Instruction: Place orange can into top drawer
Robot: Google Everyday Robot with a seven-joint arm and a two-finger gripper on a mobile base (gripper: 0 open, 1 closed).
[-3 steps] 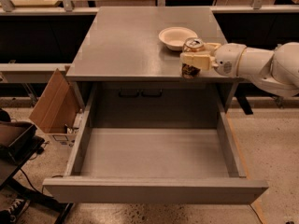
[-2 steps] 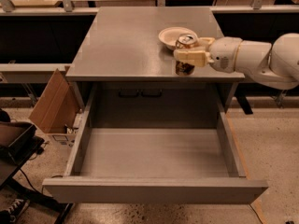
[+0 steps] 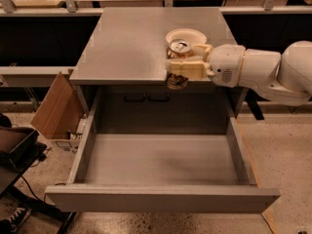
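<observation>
The body of the orange can point(image 3: 178, 47) is mostly covered by the beige fingers point(image 3: 187, 71) of the gripper point(image 3: 179, 65). Only its silver top with pull tab and a dark strip at its base point(image 3: 176, 83) can be seen, so the pattern on its side cannot be made out. The white arm point(image 3: 263, 69) enters from the right and is cut off at the frame edge. Part of the white bowl point(image 3: 194, 34) is hidden behind the can. Two dark handle-like shapes point(image 3: 146, 98) lie in shadow at the back of the cabinet cavity and are hard to identify. A black object point(image 3: 14, 147) at lower left is cut off. The gripper is closed on the can, with its fingers clamped against the can's sides. The can is upright at the front edge of the cabinet top point(image 3: 122, 43), just in front of the bowl and above the rear of the top drawer point(image 3: 161, 199). The drawer is pulled fully out: a wide, shallow grey tray with a flat matte floor, thin side walls and a plain front panel. The cabinet top is smooth grey with a dull sheen. An open brown cardboard box point(image 3: 54, 106) leans beside the cabinet's left side on the speckled floor point(image 3: 287, 145).
</observation>
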